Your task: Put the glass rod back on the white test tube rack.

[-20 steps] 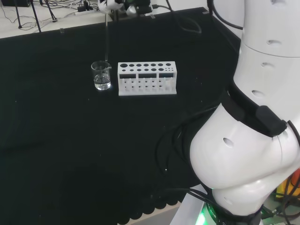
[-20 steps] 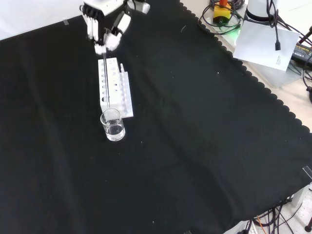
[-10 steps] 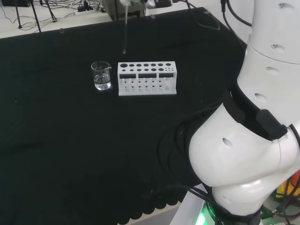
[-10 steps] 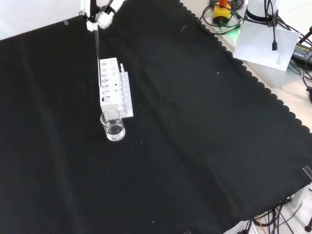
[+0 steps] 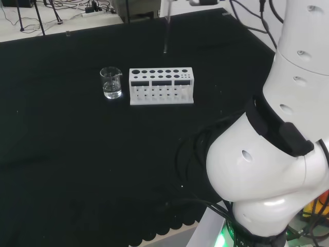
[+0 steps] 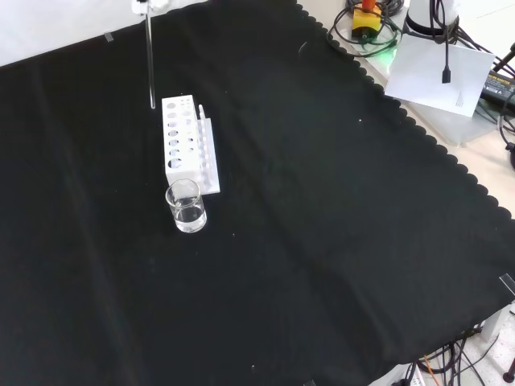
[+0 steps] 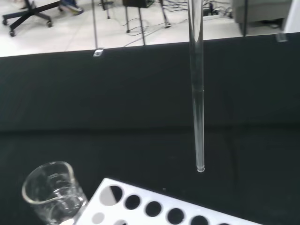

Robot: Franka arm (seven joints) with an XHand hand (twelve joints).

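Observation:
The glass rod (image 5: 165,31) hangs upright in the air, its upper end running off the top of the head view. A small part of the hand (image 6: 142,5) shows at the top edge of the front view, pinching the rod (image 6: 150,64). The rod's lower tip floats above the cloth just beyond the white test tube rack (image 5: 161,86), by the far end of the rack (image 6: 183,145) in the front view. In the wrist view the rod (image 7: 198,93) ends a little above the rack's holes (image 7: 154,206).
A small glass beaker (image 5: 111,83) with some clear liquid stands at the rack's other end, seen as beaker (image 6: 187,207) and beaker (image 7: 51,192). The arm's white links (image 5: 277,154) stand at the head view's right. Cables and a white sheet (image 6: 438,68) lie off the cloth.
The rod has come up out of the beaker and travelled along the rack, rightward in the head view and upward in the front view. The hand has risen almost out of view.

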